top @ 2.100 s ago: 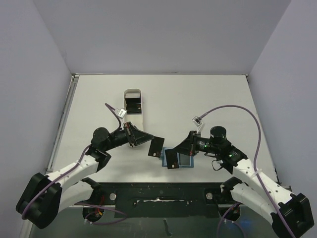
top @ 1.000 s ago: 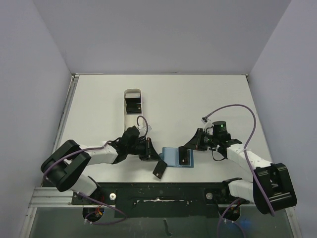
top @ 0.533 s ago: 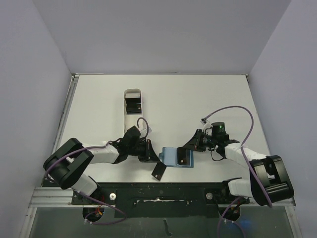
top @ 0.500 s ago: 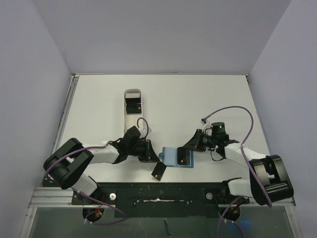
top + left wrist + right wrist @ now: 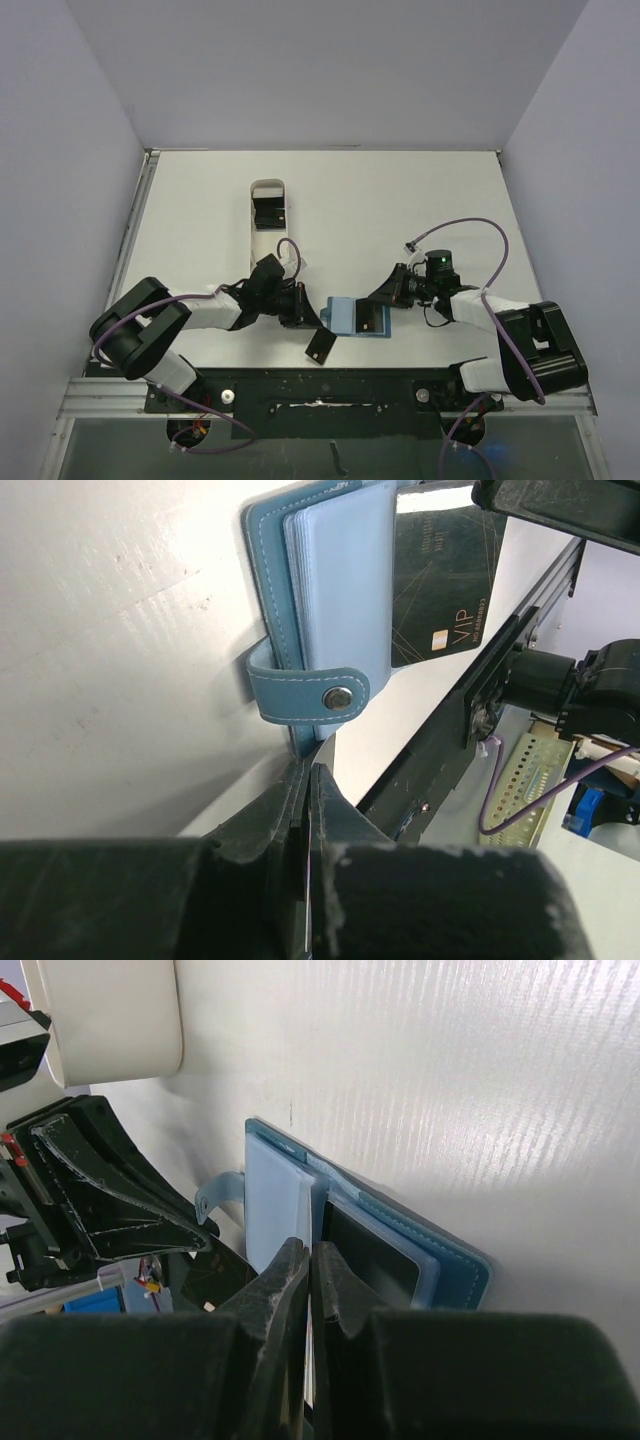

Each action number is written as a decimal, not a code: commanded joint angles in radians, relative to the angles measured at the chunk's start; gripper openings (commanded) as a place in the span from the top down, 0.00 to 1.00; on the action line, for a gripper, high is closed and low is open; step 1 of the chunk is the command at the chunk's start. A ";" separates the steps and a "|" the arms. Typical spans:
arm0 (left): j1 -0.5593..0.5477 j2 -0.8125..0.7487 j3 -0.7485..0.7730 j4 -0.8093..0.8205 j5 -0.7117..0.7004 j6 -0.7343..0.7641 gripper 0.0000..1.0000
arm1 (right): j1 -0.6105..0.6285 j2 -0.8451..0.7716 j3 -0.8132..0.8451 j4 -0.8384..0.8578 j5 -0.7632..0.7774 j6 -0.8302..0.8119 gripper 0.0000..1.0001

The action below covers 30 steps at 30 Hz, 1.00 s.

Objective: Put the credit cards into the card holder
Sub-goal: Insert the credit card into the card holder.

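Both closed — left gripper (image 5: 303, 775) clamps a credit card (image 5: 321, 347), card holder (image 5: 335, 590) just past its tips; right gripper (image 5: 306, 1252) at its sleeves.

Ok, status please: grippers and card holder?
Left gripper shut on credit card. Right gripper shut at card holder; second card in its grip. White tray apart, behind.

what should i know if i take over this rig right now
Left gripper: shut on a credit card, held tilted just beside the card holder on its tab side.
Right gripper: shut, tips at the open holder's middle; whether it pinches a sleeve is unclear.
Done: no card yet; the right gripper holds one over the holder's panel nearer the right arm.
Left: slot both held cards, then fetch the spare cards from the white tray.
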<state>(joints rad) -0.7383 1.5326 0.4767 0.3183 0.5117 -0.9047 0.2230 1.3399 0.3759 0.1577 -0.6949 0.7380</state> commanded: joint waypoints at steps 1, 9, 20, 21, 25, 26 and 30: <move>-0.004 0.009 -0.007 0.045 -0.005 0.006 1.00 | -0.003 0.015 -0.011 0.105 -0.031 0.015 1.00; -0.007 0.022 -0.007 0.058 -0.002 0.003 1.00 | -0.003 0.046 -0.011 0.132 -0.053 0.040 1.00; -0.013 0.040 -0.006 0.072 0.002 -0.002 1.00 | -0.003 0.061 -0.031 0.180 -0.055 0.059 1.00; -0.013 0.043 -0.006 0.071 0.003 -0.002 1.00 | -0.002 0.065 -0.034 0.192 -0.050 0.058 1.00; -0.014 0.049 -0.006 0.076 0.005 -0.005 1.00 | -0.001 0.080 -0.041 0.221 -0.030 0.062 1.00; -0.015 0.049 -0.007 0.078 0.004 -0.006 1.00 | -0.001 0.083 -0.041 0.226 -0.027 0.065 1.00; -0.018 0.049 -0.017 0.090 0.003 -0.018 1.00 | 0.000 0.088 -0.041 0.241 -0.011 0.067 1.00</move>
<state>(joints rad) -0.7456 1.5669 0.4728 0.3840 0.5091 -0.9070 0.2230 1.4223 0.3416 0.3180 -0.7326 0.8028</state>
